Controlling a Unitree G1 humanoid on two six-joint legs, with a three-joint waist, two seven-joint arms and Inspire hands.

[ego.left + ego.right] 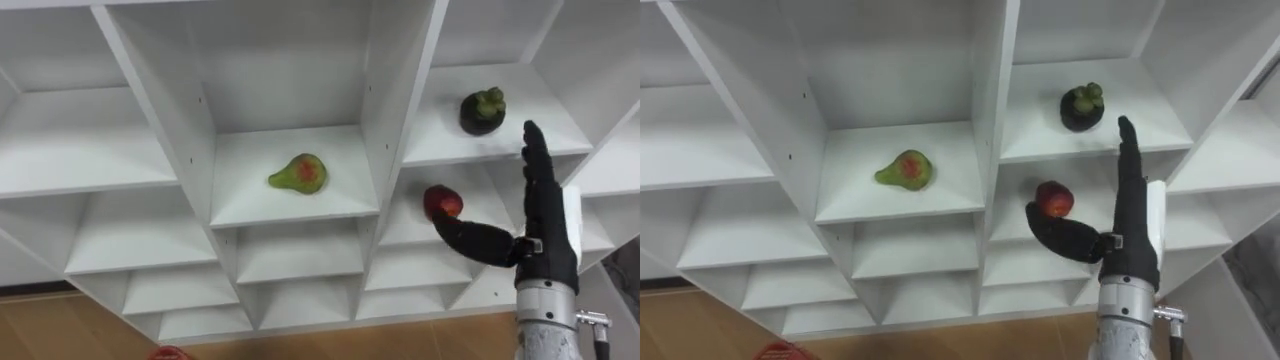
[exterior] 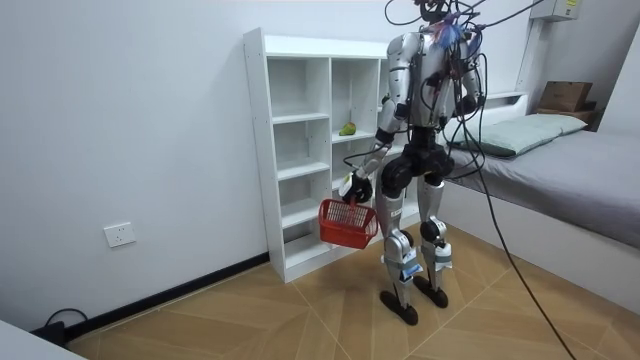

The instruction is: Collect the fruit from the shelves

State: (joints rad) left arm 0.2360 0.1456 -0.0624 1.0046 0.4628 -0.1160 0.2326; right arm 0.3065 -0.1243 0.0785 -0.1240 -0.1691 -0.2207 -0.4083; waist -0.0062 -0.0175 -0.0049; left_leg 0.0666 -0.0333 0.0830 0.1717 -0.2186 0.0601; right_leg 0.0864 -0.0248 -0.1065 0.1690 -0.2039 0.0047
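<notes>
A green-and-red pear [image 1: 299, 174] lies in the middle compartment of the white closet [image 1: 395, 90]. A dark mangosteen with a green top [image 1: 482, 110] sits one compartment to the right and a little higher. Below it a red apple [image 1: 443, 202] rests on its shelf. My right hand [image 1: 548, 225] is raised upright in front of the right column, open, fingers straight, with the thumb stretched out just under the apple and holding nothing. In the room view my left hand [image 2: 356, 187] hangs low by the closet and carries a red basket [image 2: 347, 223] by its handle.
I stand upright facing the closet on a wooden floor. A bed [image 2: 560, 160] with a pillow stands behind me at the room view's right. The basket's red rim [image 1: 168, 353] peeks in at the bottom of the left eye view.
</notes>
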